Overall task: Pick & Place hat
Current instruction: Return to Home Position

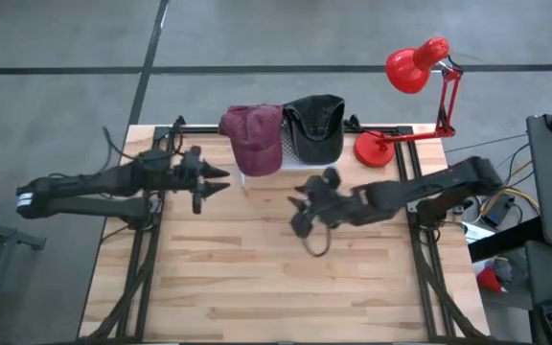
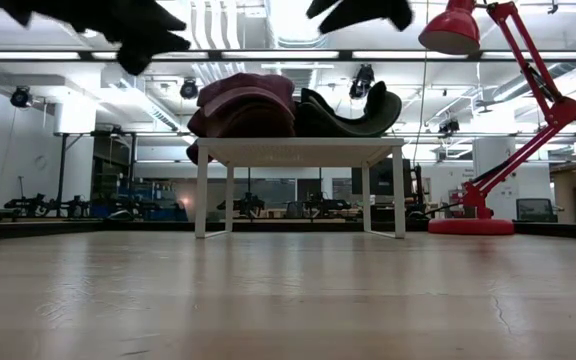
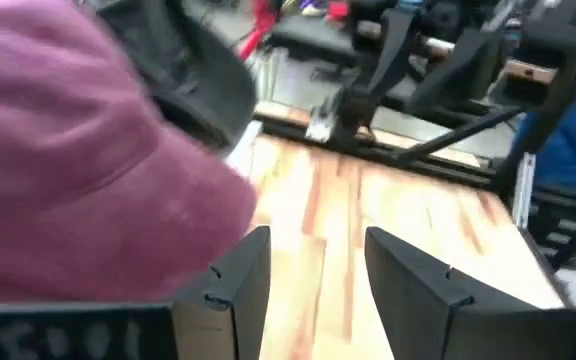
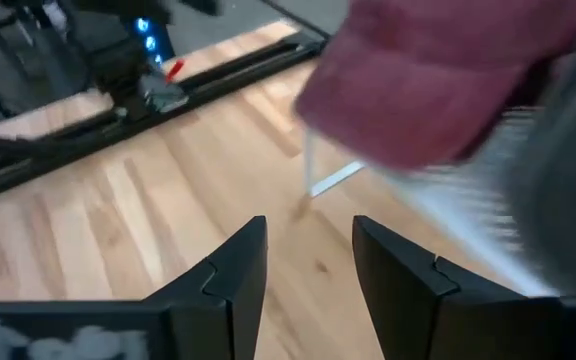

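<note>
A maroon hat [image 1: 254, 139] and a black hat [image 1: 316, 126] lie side by side on top of a small white stand [image 2: 298, 150] at the table's far middle. The maroon one is on the left [image 2: 243, 105] and the black one on the right [image 2: 353, 110]. My left gripper [image 1: 220, 178] hovers level just left of the stand, open, with the maroon hat [image 3: 68, 150] close beside its fingers. My right gripper [image 1: 297, 211] hangs above the table in front of the stand, open and slanting down, with nothing between its fingers [image 4: 308, 235].
A red desk lamp [image 1: 415, 67] stands at the far right corner, its base [image 1: 377, 149] beside the black hat. The stand's thin white legs [image 4: 313, 170] reach down to the wood. Bare tabletop [image 1: 276, 287] stretches across the near half.
</note>
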You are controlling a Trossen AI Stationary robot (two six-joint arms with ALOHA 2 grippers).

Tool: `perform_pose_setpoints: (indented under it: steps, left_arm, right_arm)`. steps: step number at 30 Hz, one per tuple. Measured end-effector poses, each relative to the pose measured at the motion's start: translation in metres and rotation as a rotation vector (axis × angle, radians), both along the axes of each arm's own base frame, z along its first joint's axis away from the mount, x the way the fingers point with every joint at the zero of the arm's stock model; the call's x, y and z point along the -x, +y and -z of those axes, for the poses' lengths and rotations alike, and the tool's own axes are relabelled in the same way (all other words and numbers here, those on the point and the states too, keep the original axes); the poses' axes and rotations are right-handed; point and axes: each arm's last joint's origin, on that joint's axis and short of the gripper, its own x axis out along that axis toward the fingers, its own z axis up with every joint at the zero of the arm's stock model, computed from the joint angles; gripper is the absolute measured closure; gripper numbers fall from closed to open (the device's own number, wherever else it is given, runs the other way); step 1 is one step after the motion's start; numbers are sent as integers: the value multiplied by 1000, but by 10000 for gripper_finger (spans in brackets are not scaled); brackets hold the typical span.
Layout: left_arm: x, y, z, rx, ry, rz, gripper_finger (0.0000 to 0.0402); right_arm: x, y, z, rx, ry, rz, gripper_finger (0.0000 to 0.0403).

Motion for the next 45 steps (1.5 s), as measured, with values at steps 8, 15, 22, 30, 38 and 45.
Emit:
perform_pose_setpoints:
  steps: [8,15,22,30,38,45]
  left_arm:
    - [50,-11,-45,196,-211,-7,239]
    - [82,-12,-17,254,-296,-150,239]
    - [80,-11,29,194,-366,-159,239]
    - [71,-9,72,118,-453,-177,239]
    - [58,-14,115,284,-314,8,239]
    - [55,-12,135,209,-217,-66,239]
  right_arm:
    - [86,-6,-10,-14,-85,-50,270]
    - [149,-20,-2,-153,-195,-113,280]
    - [160,-16,33,-49,-328,-555,284]
    - [182,-27,90,65,-535,-868,274]
    - [205,-35,126,56,-701,-821,266]
    - [215,-37,138,34,-732,-819,276]
